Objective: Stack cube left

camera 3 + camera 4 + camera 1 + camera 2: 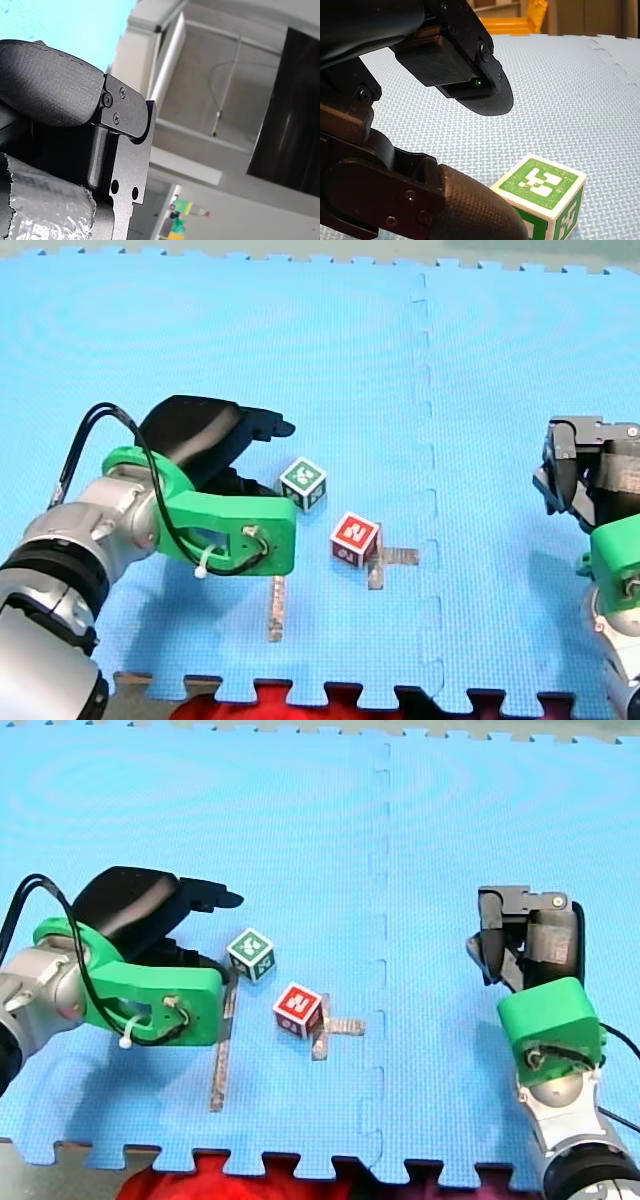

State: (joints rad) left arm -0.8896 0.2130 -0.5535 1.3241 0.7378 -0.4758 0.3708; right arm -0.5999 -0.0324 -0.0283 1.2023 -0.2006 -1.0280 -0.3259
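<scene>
Head view, one green cube [303, 483], red cube [355, 538]

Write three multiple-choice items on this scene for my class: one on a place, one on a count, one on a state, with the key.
1. Where is the red cube?
A. On top of the green cube.
B. On the mat, beside the green cube and apart from it.
C. In the right hand.

2. How many cubes are on the mat?
A. One.
B. Two.
C. Three.

3. What state is the left hand in?
A. Shut on the red cube.
B. Open, holding nothing, close by the green cube.
C. Lifting the green cube clear of the mat.

Key:
1 B, mat shows between the two cubes.
2 B, one red and one green.
3 B, the green cube sits on the mat beside the hand's uncurled fingers.
The right hand holds nothing, at the mat's right side.
</scene>
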